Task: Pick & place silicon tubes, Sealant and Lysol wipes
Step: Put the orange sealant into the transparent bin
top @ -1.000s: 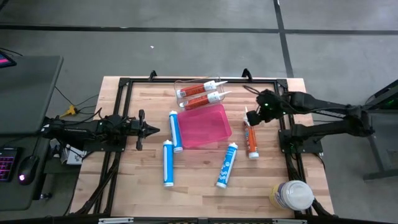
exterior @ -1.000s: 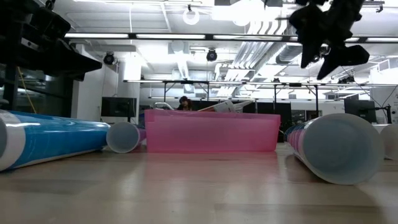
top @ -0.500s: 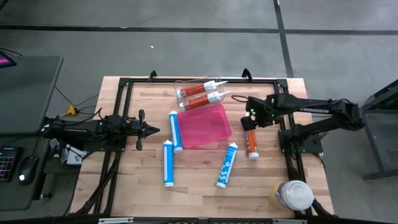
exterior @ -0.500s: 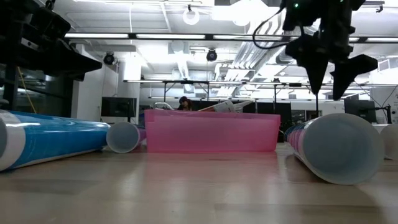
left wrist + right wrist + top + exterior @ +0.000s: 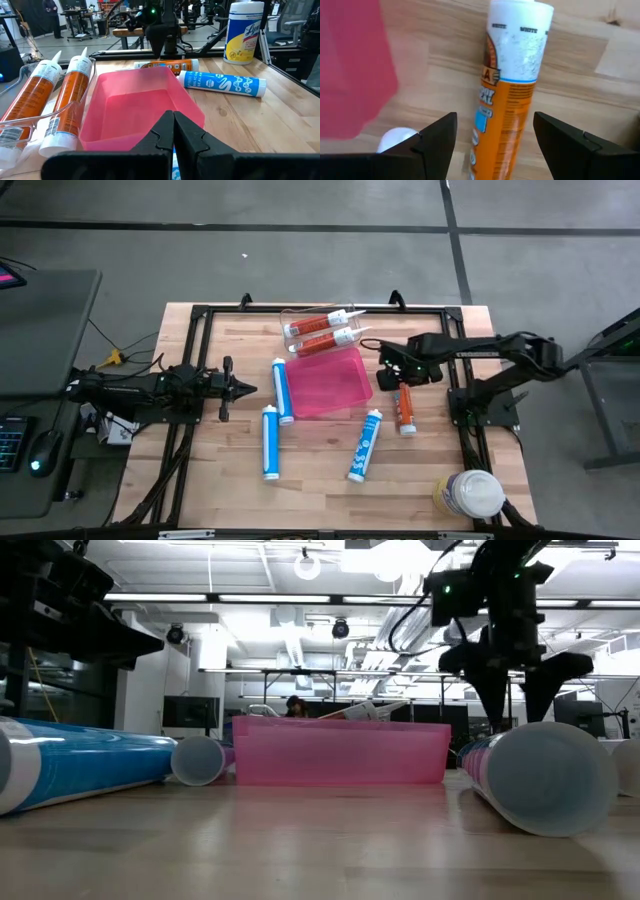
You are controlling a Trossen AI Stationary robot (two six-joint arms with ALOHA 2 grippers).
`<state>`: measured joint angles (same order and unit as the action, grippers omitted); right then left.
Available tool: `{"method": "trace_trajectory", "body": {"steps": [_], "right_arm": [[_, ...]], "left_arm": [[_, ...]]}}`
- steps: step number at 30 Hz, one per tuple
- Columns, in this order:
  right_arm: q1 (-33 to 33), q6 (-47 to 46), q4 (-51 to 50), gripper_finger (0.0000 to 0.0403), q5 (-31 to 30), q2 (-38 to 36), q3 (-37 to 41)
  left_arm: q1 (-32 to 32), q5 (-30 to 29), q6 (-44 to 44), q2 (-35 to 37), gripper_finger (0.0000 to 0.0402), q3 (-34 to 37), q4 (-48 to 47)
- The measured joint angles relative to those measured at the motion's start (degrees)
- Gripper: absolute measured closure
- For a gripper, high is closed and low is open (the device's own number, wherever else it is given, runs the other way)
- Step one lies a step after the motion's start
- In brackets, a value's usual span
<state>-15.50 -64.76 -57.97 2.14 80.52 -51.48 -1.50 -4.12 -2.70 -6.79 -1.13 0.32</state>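
An orange caulk tube (image 5: pixel 404 408) lies flat on the wooden table, right of the pink bin (image 5: pixel 330 382). My right gripper (image 5: pixel 392 378) hangs open over the tube's far end, fingers pointing down. In the right wrist view its two fingers stand on either side of the tube (image 5: pixel 510 100) without touching it. It also shows in the low view (image 5: pixel 515 675). My left gripper (image 5: pixel 240 388) is shut and empty at the table's left, and also shows in the left wrist view (image 5: pixel 172 130). The Lysol wipes canister (image 5: pixel 470 493) stands upright at the near right corner.
A clear tray (image 5: pixel 320 330) at the far edge holds two orange tubes. Three blue tubes lie on the table: one left of the bin (image 5: pixel 283 390), one nearer (image 5: pixel 269 442), one near the middle (image 5: pixel 366 445). A black frame (image 5: pixel 200 315) borders the tabletop.
My right gripper has gone down, turning until its fingers point down on either side of the orange tube's far end. The tube has stayed where it was.
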Motion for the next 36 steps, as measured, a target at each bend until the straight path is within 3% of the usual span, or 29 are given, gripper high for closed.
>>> {"method": "trace_trajectory", "body": {"steps": [18, 28, 36], "right_arm": [[-3.8, -1.0, 2.3, 0.0143, -0.1, 8.8, 0.0], [-5.9, -0.8, 2.8, 0.0143, -0.8, 9.6, 0.1], [-6.3, 0.3, 11.1, 0.0143, 1.4, 9.6, 5.1]], "left_arm": [[0.0, 0.0, 0.0, 0.0, 0.0401, 0.0, 0.0], [0.0, 0.0, 0.0, 0.0, 0.0401, 0.0, 0.0], [0.0, 0.0, 0.0, 0.0, 0.0401, 0.0, 0.0]]}}
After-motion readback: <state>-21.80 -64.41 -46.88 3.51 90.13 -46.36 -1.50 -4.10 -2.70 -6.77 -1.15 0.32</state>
